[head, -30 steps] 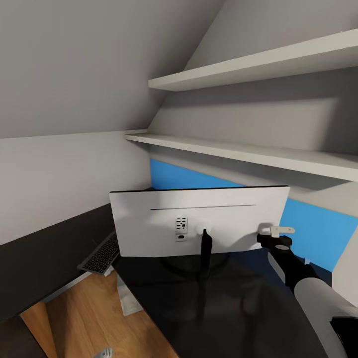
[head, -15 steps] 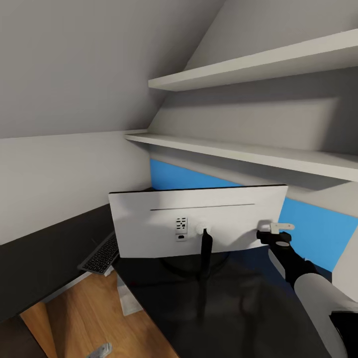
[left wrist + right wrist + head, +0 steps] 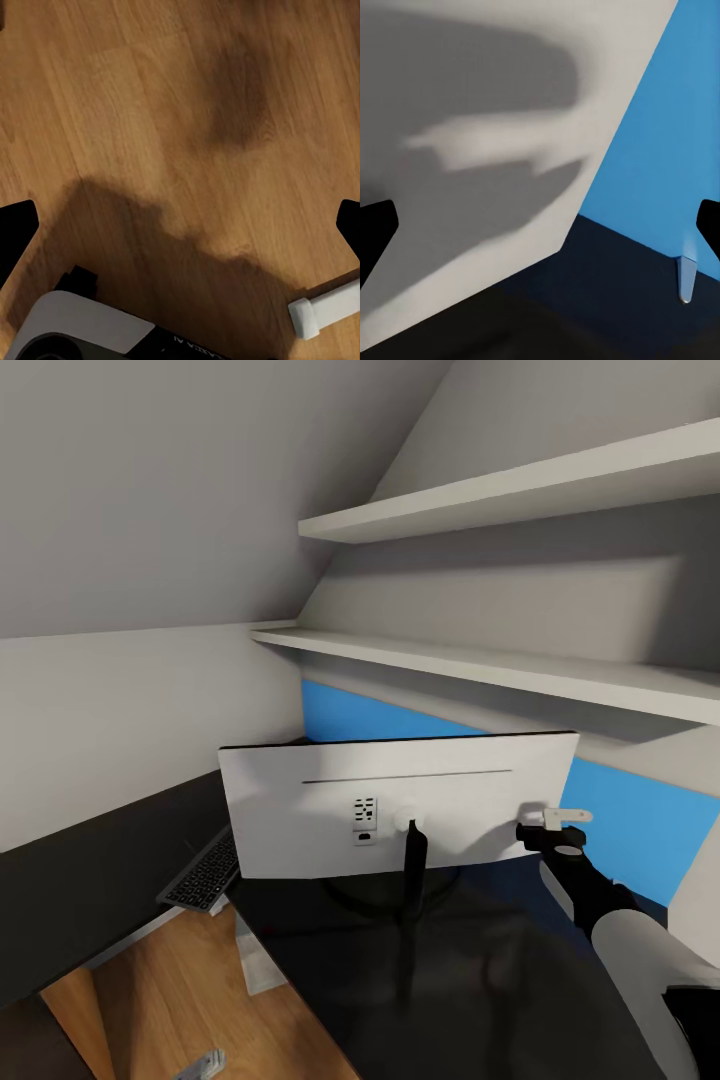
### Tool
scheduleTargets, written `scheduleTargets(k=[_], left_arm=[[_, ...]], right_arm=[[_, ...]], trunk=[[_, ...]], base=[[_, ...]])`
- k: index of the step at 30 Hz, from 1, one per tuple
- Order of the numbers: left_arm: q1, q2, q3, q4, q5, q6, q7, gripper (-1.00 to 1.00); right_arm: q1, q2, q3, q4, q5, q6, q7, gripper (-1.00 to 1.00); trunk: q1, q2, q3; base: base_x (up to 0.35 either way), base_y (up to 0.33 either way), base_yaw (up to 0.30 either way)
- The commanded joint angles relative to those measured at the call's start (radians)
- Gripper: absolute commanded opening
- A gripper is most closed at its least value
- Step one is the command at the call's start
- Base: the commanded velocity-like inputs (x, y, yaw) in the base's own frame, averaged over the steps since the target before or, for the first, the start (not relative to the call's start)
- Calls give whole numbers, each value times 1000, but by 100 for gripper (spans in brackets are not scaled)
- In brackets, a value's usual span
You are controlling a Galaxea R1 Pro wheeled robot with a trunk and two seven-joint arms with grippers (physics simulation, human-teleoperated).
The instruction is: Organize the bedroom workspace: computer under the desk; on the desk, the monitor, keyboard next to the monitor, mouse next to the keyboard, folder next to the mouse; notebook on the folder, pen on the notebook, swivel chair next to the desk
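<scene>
Monitor stands on the desk, grey back toward you, screen facing the blue panel. Its long axis runs 9 to 3 across the head view, on a black stand near mid-width.

Your right gripper sits at the monitor's lower right corner, close against the back face; contact can't be confirmed. Right wrist view: both fingertips sit wide at the frame edges, so the jaws are spread and hold nothing. From the gripper, the monitor's bulk lies toward 9 o'clock in the head view, and the corner edge passes between the fingers with the blue panel beyond.

Left gripper: tips wide apart too, empty, pointed at the wood floor, well away from the desk. The right arm is the nearer one by far.

Keyboard lies on the desk's other wing at about 8 o'clock from the monitor, beside its left end, running diagonally.

Judgement: the screen faces the wall, so the monitor likely needs turning. If so, a push at this far corner would swing it about the stand. Watch the stand for tipping.
</scene>
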Motion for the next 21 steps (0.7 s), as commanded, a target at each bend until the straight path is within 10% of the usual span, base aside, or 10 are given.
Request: scheduleTargets(k=[1,10,21], left_arm=[[-1,1,-5,-2,9,1,9,100],[-1,2,-4,-2,9,1,9,100],[4,6,-4,9,-1,-1,8,100]], right_arm=[[0,-1,6,-2,-5,7,-5,100],[-1,-2,5,-2,-4,7,-8,100],[6,56,-19,-10,-1,35,-42,100]], trunk=[[0,-1,-1],[0,-1,-1],[0,-1,-1]], base=[[0,0,0],[0,0,0],[-87,4,0]])
